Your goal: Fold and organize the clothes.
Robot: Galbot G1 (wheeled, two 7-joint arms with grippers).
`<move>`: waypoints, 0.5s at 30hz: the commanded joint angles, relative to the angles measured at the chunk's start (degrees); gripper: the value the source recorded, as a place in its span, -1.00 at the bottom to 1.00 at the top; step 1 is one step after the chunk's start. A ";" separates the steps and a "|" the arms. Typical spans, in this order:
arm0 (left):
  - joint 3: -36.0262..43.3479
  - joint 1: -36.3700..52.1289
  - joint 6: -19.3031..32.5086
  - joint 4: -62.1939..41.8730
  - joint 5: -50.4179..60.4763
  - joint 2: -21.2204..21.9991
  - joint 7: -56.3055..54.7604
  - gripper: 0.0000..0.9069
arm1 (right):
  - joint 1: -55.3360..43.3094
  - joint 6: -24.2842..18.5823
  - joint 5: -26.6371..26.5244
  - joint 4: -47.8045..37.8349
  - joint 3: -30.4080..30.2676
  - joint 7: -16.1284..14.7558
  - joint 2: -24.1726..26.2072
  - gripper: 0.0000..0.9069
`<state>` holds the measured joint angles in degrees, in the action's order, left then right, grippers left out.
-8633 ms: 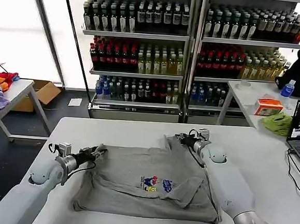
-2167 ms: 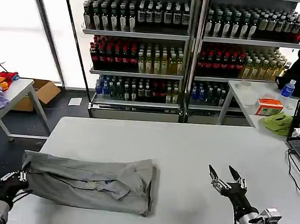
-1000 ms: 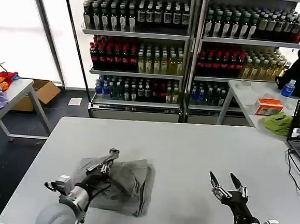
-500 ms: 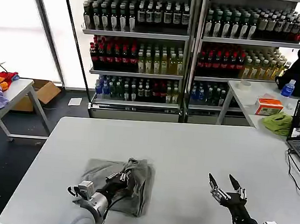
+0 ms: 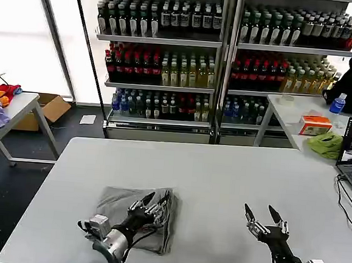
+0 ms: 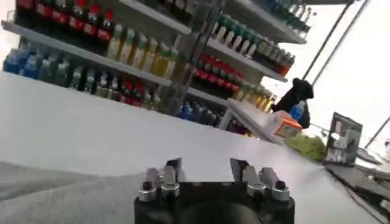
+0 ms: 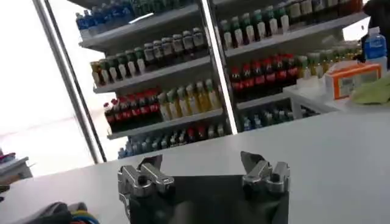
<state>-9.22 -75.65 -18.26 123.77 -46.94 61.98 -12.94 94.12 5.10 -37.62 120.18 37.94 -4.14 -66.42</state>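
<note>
Broadly, the wide pale grey bench carried a folded light grey cotton shirt near its front left edge. Over the shirt's right part hovered the left gripper, its black fingers spread apart. Well apart, above bare bench at the front right, the right gripper stood with fingers also spread.

White table: one folded light grey shirt lies at about 8 o'clock, near front edge.
</note>
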 commanded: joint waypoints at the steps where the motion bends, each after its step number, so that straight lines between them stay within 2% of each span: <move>1: -21.74 -7.81 -2.49 5.62 3.85 -4.65 6.08 1.00 | -0.14 -0.28 0.11 -0.32 -0.02 -0.03 0.13 1.00; 5: -27.39 -8.64 -3.17 -3.77 8.16 -4.74 10.37 1.00 | 0.02 -0.47 0.37 -0.53 -0.09 -0.14 0.33 1.00; 15: -25.84 -7.91 -1.70 -13.56 10.80 -1.08 9.83 1.00 | -0.15 -0.59 0.34 -0.59 0.16 -0.16 0.53 1.00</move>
<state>-28.26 -81.62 -20.31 119.78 -41.12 59.49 -6.10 94.04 4.58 -37.29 119.59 37.80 -4.29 -66.04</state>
